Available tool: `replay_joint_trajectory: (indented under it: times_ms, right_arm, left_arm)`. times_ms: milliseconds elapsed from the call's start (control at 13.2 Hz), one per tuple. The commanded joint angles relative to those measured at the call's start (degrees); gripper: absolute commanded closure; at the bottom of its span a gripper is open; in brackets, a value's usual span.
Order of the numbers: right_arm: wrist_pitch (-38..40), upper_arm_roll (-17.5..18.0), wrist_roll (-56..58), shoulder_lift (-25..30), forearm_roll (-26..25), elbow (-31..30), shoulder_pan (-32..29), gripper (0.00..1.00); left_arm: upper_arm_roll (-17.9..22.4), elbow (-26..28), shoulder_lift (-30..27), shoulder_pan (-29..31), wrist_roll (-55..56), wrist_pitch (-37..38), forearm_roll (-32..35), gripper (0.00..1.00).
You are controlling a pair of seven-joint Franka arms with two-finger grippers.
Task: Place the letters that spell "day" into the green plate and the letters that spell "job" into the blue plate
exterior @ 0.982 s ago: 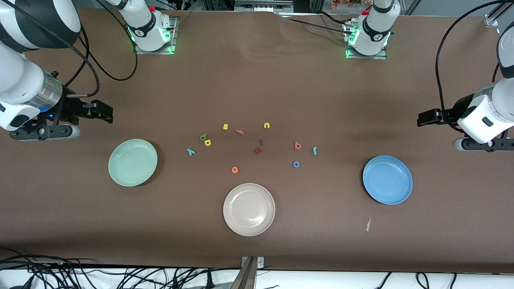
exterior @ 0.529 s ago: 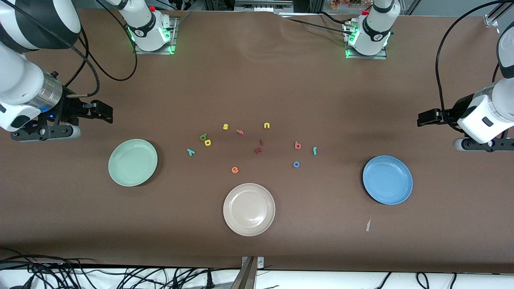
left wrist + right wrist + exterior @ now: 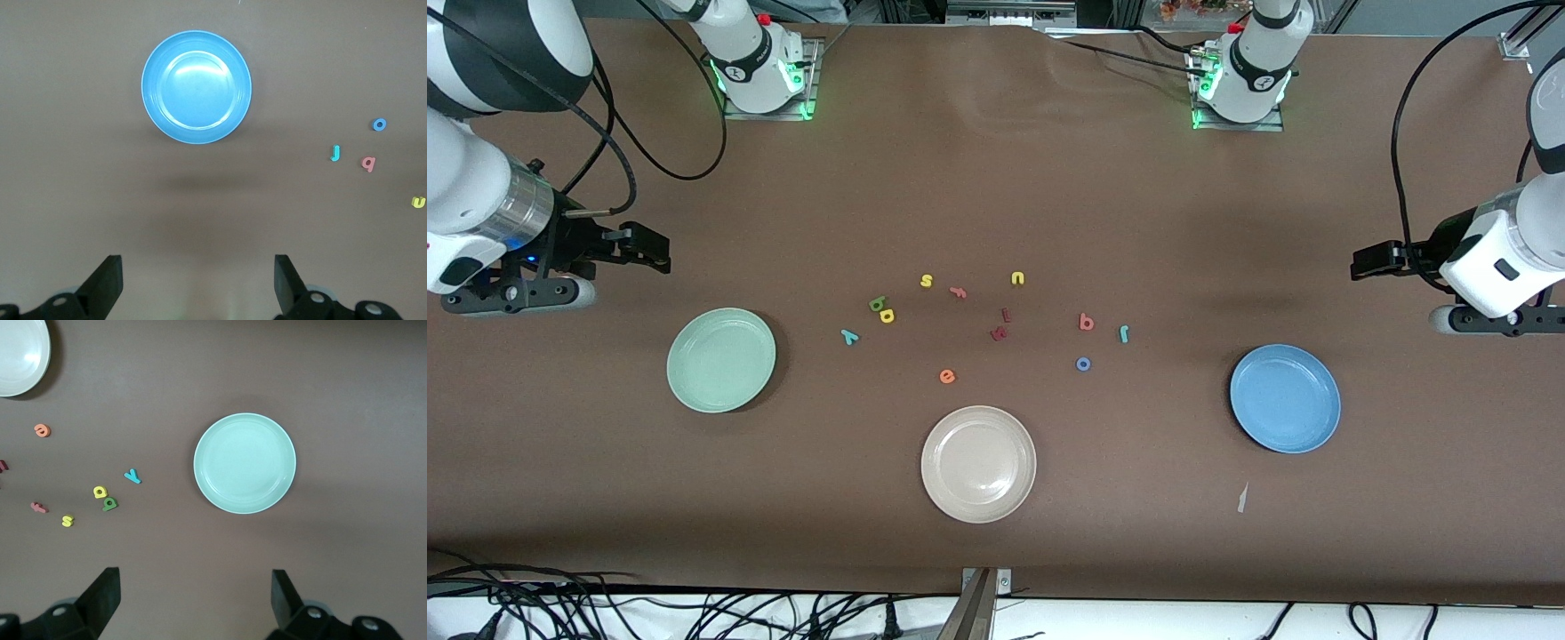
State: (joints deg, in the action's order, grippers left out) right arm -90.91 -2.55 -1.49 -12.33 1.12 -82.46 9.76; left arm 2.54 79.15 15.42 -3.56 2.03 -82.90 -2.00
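Foam letters "day" (image 3: 869, 320) and "job" (image 3: 1096, 340) lie mid-table between the empty green plate (image 3: 721, 359) and blue plate (image 3: 1285, 398), so each spread-wide claw, right claw (image 3: 193, 600) and left claw (image 3: 197, 283), should descend squarely over one letter.

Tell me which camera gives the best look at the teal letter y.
The right wrist view: the teal y shows largest there, lying flat beside the green plate. The front view shows it much smaller. The left wrist view does not show it.

Even, bright overhead light; soft shadows on the tabletop (image 3: 996, 178); mild glare on the blue plate (image 3: 197, 88); sharp focus.
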Motion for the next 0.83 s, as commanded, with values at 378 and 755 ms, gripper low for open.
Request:
replay_joint_trajectory:
  times_ms: [378,755]
  right_arm:
    - [-1.29,-0.18,1.76,1.34,1.34,-2.08,-0.27,0.00]
    - [-2.79,-0.44,1.84,2.49,1.34,-4.02,-0.27,0.00]
  left_arm:
    - [-0.17,-1.28,0.40,-0.22,0.08,0.38,1.12,0.00]
    - [-0.17,-1.28,0.40,-0.22,-0.01,0.38,1.03,0.00]
